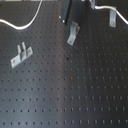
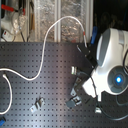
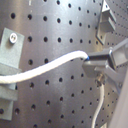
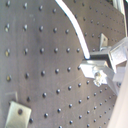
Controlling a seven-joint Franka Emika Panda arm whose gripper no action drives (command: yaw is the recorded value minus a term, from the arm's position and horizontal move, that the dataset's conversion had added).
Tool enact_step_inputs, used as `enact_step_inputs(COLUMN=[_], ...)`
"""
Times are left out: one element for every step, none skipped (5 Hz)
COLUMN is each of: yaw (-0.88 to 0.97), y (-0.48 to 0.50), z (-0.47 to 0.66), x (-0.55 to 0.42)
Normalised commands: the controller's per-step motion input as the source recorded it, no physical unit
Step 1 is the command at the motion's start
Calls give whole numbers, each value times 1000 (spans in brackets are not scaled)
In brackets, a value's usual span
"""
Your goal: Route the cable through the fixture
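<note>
Where the white cable reaches the claw, the first wrist view shows the metal fingers pinched shut on it, the cord running out one way across the perforated black bench and dropping away below the fingers on the other side. The second wrist view tells the same: the cable curves in over the holes and passes between the claw tips and runs on below them.

In the second exterior view the cable loops from the second exterior view's left edge, rises over the back of the bench and comes down toward the white arm on the second exterior view's right.

The fixture, a slim slanted silvery strip, stands near the top centre of the first exterior view, just below the dark claw. I cannot tell whether the cable touches it. A wider bracket with two prongs sits well apart toward the first exterior view's left, and a narrow upright clip stands at the first exterior view's upper right, with the cable passing close by it.
</note>
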Motion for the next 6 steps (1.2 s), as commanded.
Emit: enact_step_inputs(yaw=[46,-29,0,0,-143,-86], y=[4,-140,-30,-7,-240,-237], z=[0,242,92,0,-137,-1], x=[-4,-127,-34,-9,192,80])
